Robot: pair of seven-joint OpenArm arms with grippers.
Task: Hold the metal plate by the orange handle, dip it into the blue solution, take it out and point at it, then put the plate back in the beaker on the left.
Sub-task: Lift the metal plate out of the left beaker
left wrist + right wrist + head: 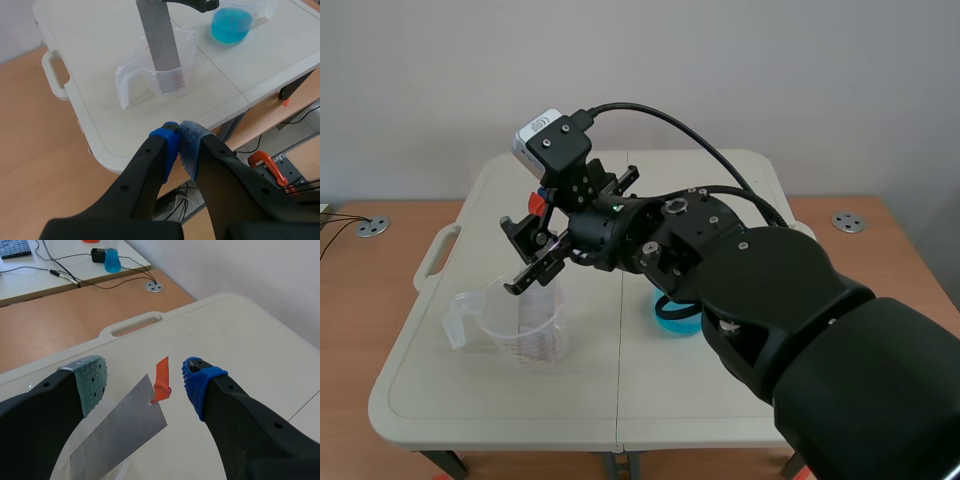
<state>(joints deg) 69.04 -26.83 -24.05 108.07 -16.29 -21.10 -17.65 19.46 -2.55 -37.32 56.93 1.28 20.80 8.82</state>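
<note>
Metal plate (160, 35) stands near upright in the clear beaker (165, 70) on the left of the table, lower end down inside, upper end rising past the rim. Orange handle (161, 381) sits at the plate's top corner.

Right gripper (145, 376) is over the beaker, released. Its fingers are about half open and closing, with the handle in the gap between the pads and touching neither. In the scene view the right arm crosses from the near right to reach this spot, gripper (535, 255) just above the beaker (525, 325).

Blue solution (231, 25) is in a second clear beaker to the right, well apart from the first and mostly hidden behind the arm in the scene view (675, 318).

Left gripper (179, 135) is clenched on nothing, blue pads pressed together. It hangs off the near left corner of the white folding table (620, 410), over the wooden desk (360, 330) below.
</note>
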